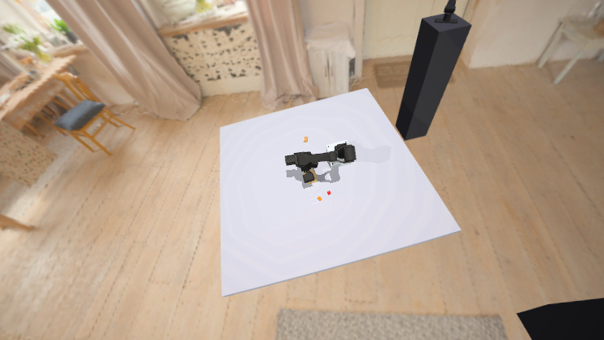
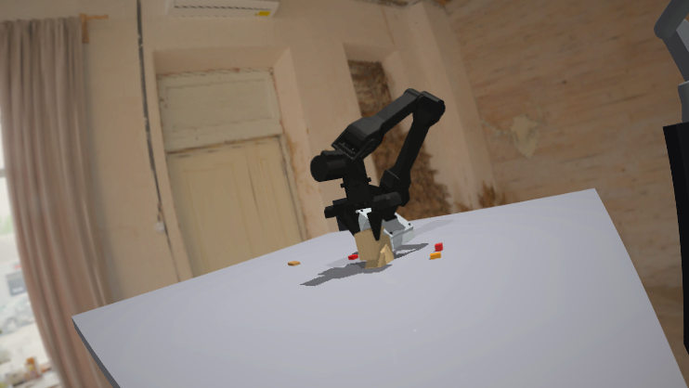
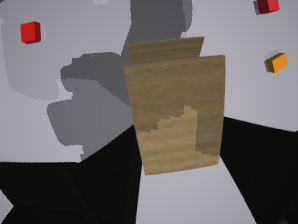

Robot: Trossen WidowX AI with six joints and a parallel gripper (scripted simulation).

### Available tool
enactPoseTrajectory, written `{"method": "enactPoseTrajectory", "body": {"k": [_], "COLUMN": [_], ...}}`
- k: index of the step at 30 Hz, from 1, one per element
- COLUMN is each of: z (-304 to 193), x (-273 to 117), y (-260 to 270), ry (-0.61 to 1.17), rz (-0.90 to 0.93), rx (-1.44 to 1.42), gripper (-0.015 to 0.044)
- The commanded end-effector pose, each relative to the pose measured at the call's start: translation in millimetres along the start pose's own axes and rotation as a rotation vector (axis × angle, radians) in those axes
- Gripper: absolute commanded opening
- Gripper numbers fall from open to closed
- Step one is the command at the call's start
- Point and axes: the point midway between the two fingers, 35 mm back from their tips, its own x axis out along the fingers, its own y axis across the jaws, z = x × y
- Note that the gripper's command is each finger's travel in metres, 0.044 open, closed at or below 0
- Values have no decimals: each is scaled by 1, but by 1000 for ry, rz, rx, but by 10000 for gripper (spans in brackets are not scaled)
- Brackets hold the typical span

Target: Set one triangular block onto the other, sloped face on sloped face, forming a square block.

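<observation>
My gripper (image 2: 366, 235) (image 3: 173, 124) is shut on a light wooden triangular block (image 2: 366, 246) (image 3: 175, 95), held low over the other triangular block. That lower block (image 2: 386, 254) (image 3: 165, 50) stands on the table (image 1: 261, 232) (image 2: 482, 313). In the exterior view the held block covers part of it. In the wrist view the lower block shows just beyond the held block's far edge, and their ends look slightly offset sideways. In the top view the hand hides most of both blocks. Whether the sloped faces touch I cannot tell.
A red piece (image 1: 328, 193) (image 2: 437, 246) (image 3: 268, 5) and an orange piece (image 1: 319, 198) (image 2: 435, 255) (image 3: 276, 62) lie close together. Another red piece (image 2: 353, 257) (image 3: 30, 32) lies near the blocks. A flat orange piece (image 1: 305, 138) (image 2: 293, 263) lies farther off. The arm's pale base (image 2: 402, 233) is behind the blocks.
</observation>
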Motion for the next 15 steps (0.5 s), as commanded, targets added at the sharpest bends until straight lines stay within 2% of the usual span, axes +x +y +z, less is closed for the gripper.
{"method": "enactPoseTrajectory", "body": {"k": [1,15], "z": [0,0], "x": [0,0], "y": [0,0], "ry": [2,4], "rz": [-2,-6], "rx": [2,5], "gripper": [0,0]}}
